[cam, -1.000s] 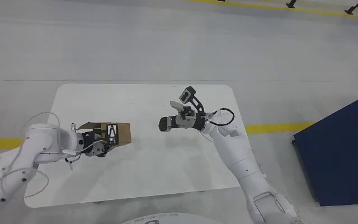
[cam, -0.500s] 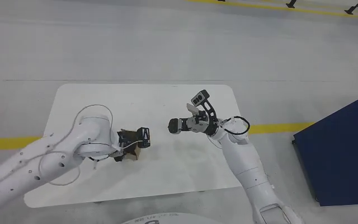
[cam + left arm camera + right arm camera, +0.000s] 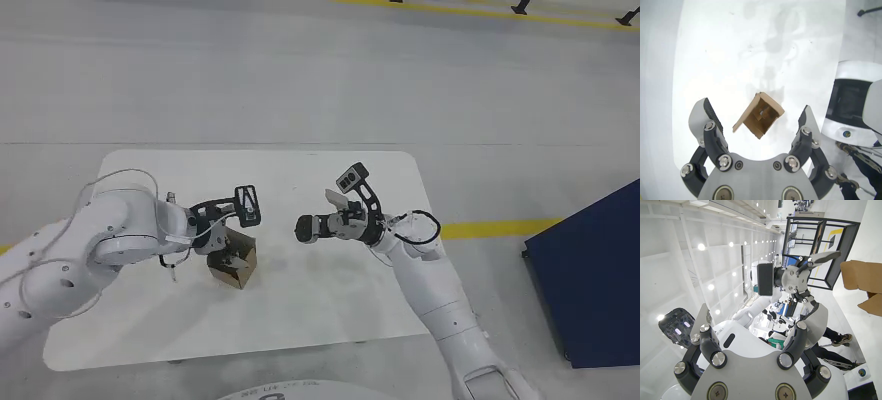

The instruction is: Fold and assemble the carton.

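A small brown carton [image 3: 234, 267] stands on the white table [image 3: 300, 180], left of the middle. Its top is open and one flap [image 3: 745, 115] sticks out sideways. My left gripper [image 3: 224, 236] hangs open just above it, and the carton [image 3: 762, 117] sits free on the table between and below the two fingers [image 3: 706, 111], untouched. My right gripper [image 3: 303, 228] is held open over the table's middle, a short way right of the carton and off the surface, with nothing in it. From the right wrist, the carton [image 3: 861, 277] appears at the right edge of the view.
The table has rounded corners, with bare white surface behind, in front of and right of the carton. A blue block [image 3: 595, 270] stands on the floor far to the right, beyond the table. People stand in the room behind [image 3: 829, 351].
My left gripper carried the carton from the table's left side toward the middle, set it down, let go and rose above it. My right gripper shifted slightly.
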